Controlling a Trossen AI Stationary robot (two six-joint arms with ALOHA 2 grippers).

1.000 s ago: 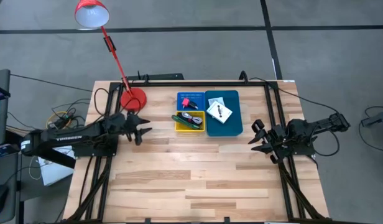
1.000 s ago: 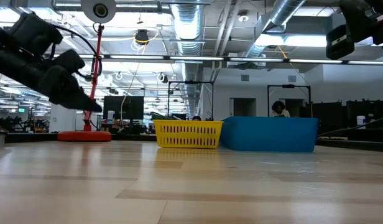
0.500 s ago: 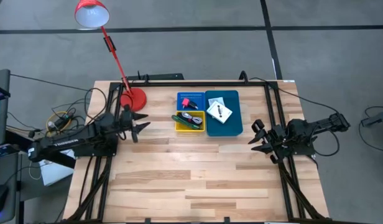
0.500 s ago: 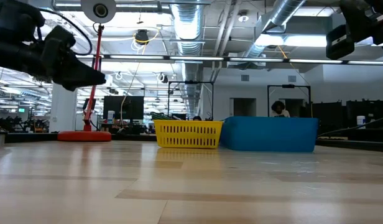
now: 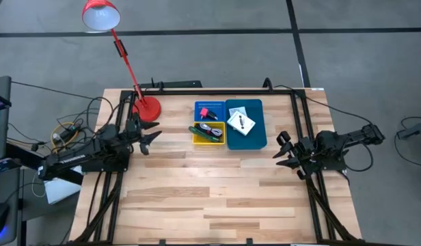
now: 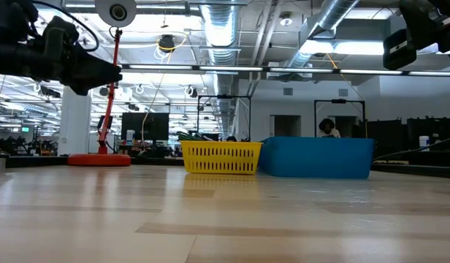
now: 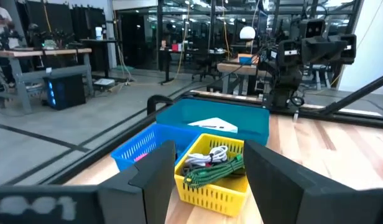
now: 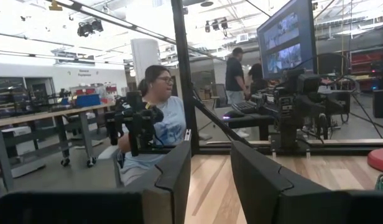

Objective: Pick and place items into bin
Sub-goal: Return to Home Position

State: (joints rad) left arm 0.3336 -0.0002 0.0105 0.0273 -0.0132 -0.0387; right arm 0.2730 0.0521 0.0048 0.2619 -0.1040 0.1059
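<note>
The left hand [image 5: 152, 138] hung empty, fingers apart, near the red lamp base [image 5: 146, 109]. The right hand [image 5: 281, 150], also apart and empty, sat by the table's [image 5: 210, 198] right edge.

Packet [image 5: 241, 121] in the large bin [image 5: 255, 141], cable basket [image 5: 209, 143] just left of it, lamp base [image 5: 146, 108] farther left.

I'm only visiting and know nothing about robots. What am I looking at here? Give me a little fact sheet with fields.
Left claw: open, empty, raised over the table's left side, near the red lamp
Right claw: open, empty, at the table's right side
Yellow bin: holds a green cable and a pale cable
Light blue bin: holds a white packet
Small blue basket: holds a red-pink item
Table: light wood; the three containers sit side by side at its far edge
</note>
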